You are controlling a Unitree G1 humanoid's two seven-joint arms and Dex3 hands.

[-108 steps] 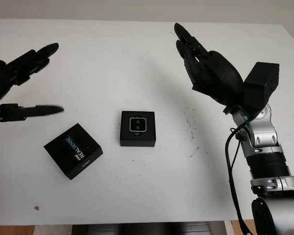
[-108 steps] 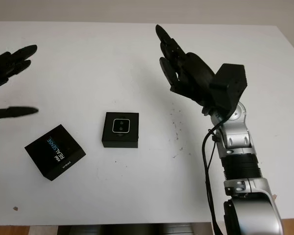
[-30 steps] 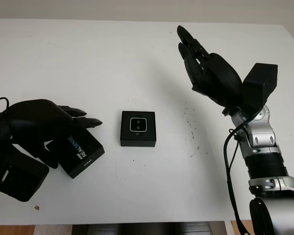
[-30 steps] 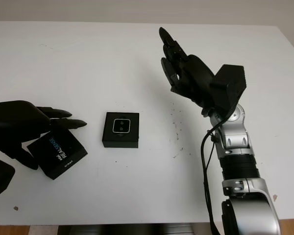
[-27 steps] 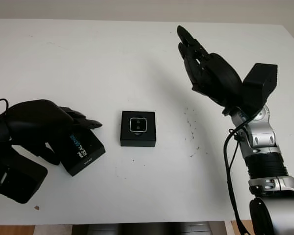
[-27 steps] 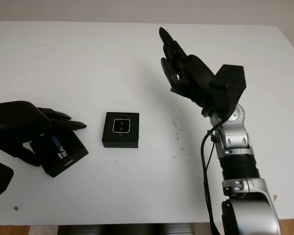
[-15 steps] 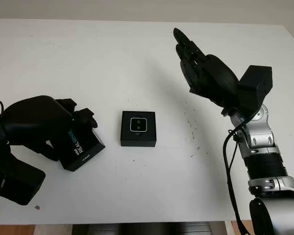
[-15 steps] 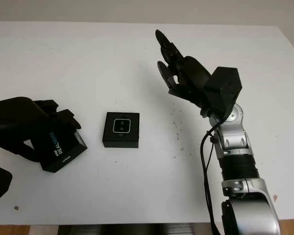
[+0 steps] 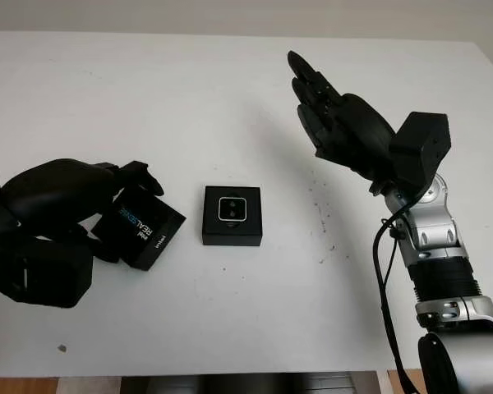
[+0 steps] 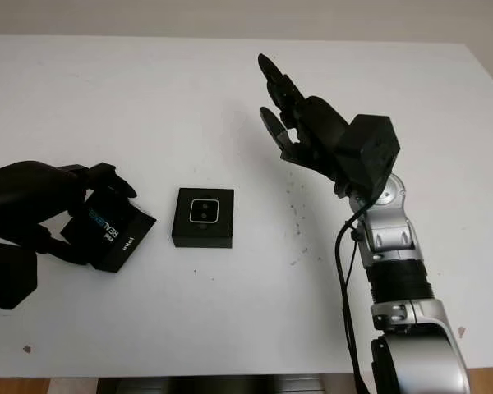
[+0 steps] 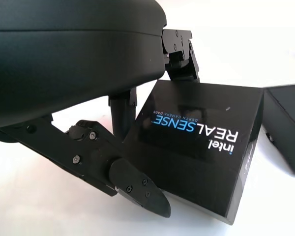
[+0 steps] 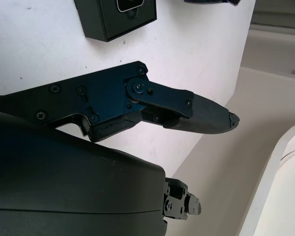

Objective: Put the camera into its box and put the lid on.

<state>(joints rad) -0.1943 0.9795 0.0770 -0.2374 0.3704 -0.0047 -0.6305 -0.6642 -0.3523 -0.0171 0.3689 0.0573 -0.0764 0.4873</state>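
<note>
The black box base [image 9: 232, 216] sits at the middle of the white table [image 9: 189, 98], with the small silver-faced camera [image 9: 231, 208] lying inside it. To its left, my left hand [image 9: 107, 215] is shut on the black lid [image 9: 145, 228] printed "intel REALSENSE" [image 11: 199, 135], holding it tilted and a little off the table. Black fingers [image 11: 137, 186] clamp the lid's edges in the left wrist view. A small gap separates the lid from the box base. My right hand [image 9: 324, 103] is open, raised above the table to the right of the box base [image 12: 115, 17].
Fine dark specks [image 9: 320, 217] mark the table right of the box. A small brown spot [image 9: 62, 348] lies near the front left edge. The right arm's silver forearm [image 9: 431, 254] and its cable rise along the right side.
My left hand came down onto the lid, closed around it, lifted and tilted it, and carried it right toward the box base. The right hand shifted slightly left.
</note>
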